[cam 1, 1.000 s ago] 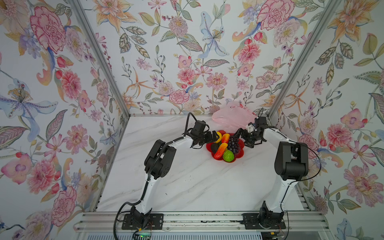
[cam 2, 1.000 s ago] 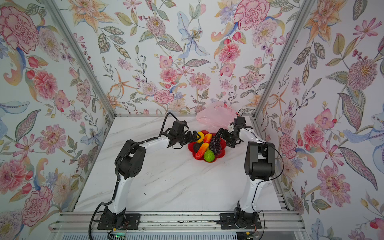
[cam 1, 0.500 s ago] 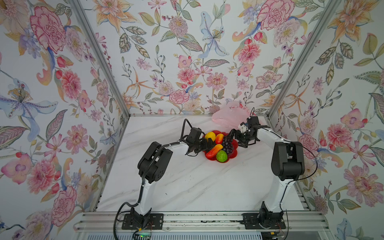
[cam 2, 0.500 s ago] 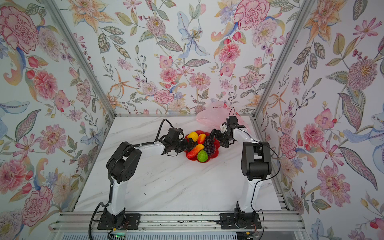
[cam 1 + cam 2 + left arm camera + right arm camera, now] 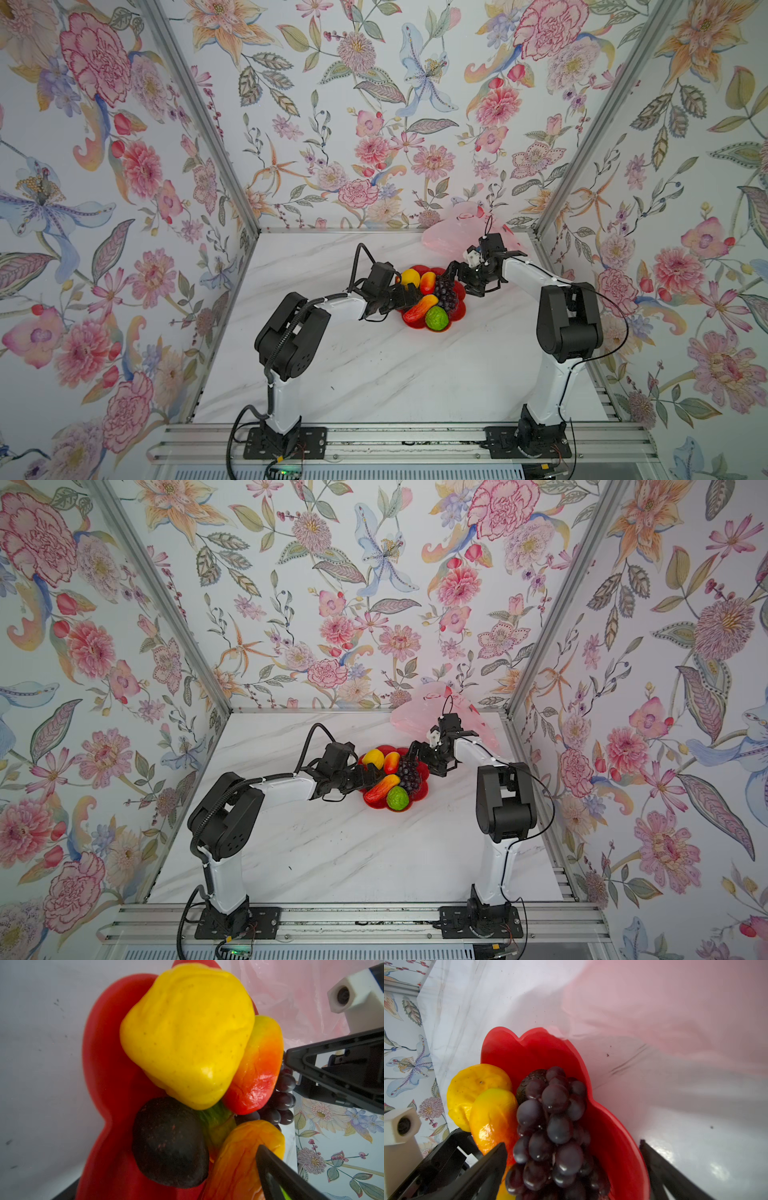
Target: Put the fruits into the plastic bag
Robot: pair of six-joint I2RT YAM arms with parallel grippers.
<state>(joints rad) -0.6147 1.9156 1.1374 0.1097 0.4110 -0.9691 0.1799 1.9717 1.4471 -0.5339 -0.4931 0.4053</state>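
Left gripper [image 5: 411,296] open, right gripper [image 5: 459,279] open over grapes [image 5: 446,293]

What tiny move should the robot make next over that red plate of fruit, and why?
Probably keep both grippers open and keep sliding the red plate left and toward the front: the right gripper's fingers stand open either side of the grape bunch, nothing is held, and the bunch lies on the red plate, not in the plastic bag.
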